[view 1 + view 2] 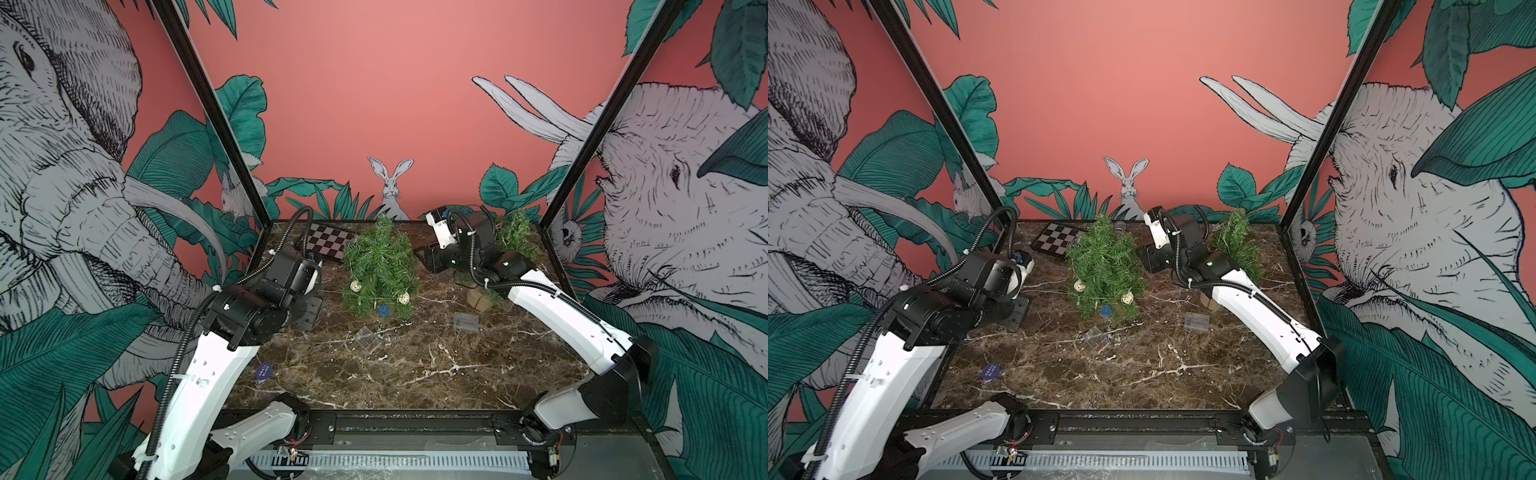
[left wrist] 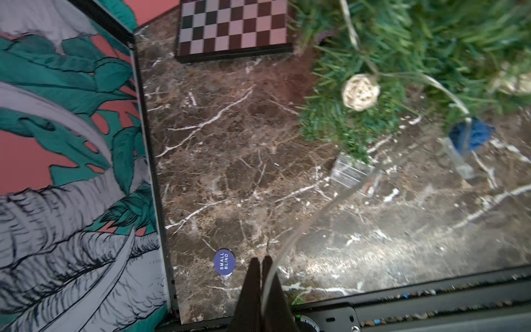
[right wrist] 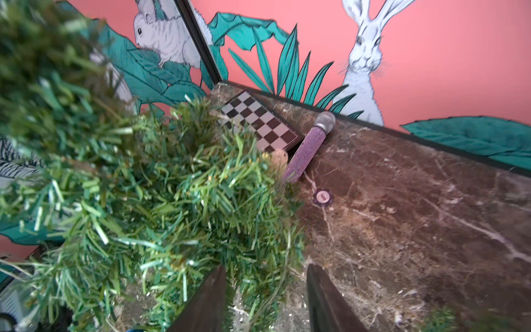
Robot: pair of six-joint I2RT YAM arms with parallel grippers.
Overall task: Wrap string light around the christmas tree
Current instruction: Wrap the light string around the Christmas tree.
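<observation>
While wicker-ball string light (image 1: 356,286) drapes the green christmas tree (image 1: 380,257) at twelve o'clock, left gripper (image 2: 261,263) pinches its wire, right gripper (image 3: 267,266) spread; marble table (image 1: 415,365), jungle-mural walls (image 1: 374,104).

One legible marking found: "SMALL BLIND", white capitals in two lines, on the blue disc (image 2: 224,262) in the left wrist view. The same disc (image 1: 263,370) (image 1: 990,371) appears in both top views, where its lettering is barely readable. Maroon chip (image 3: 323,197): centre marking illegible. Clear box (image 2: 349,172): printed lines on it, too blurred to read.
</observation>
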